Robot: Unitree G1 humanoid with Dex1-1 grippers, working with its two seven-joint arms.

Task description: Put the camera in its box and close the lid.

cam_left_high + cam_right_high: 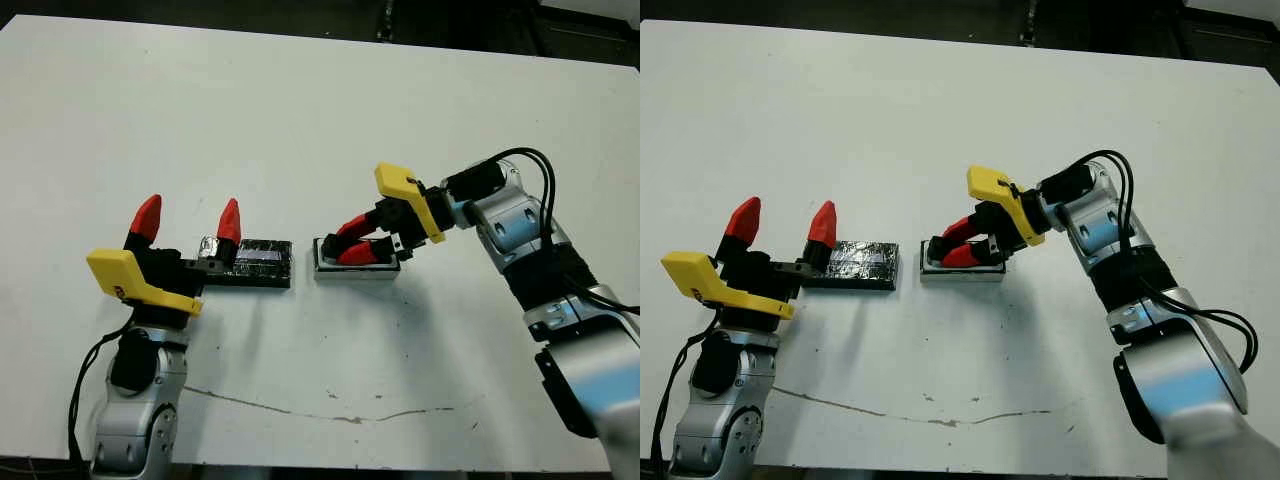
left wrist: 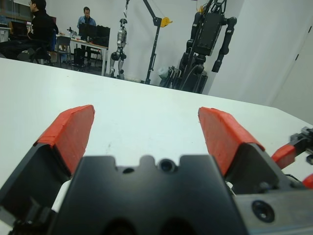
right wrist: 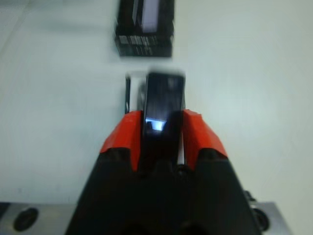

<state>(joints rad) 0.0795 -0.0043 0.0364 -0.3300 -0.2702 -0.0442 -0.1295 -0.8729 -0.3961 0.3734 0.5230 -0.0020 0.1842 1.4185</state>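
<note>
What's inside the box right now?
The right hand reaches into the box, shut on the camera. The fingers hide the box's floor, so whether the camera rests there is unclear.

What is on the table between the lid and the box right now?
Nothing: in the left eye view only a narrow strip of bare white table separates the lid from the box.

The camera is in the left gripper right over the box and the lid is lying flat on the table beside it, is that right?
Not quite: the right gripper holds the camera, not the left. The right wrist view shows the bar clamped between its fingers over the box. The left gripper is open and empty, and the lid lies flat on the table.
</note>
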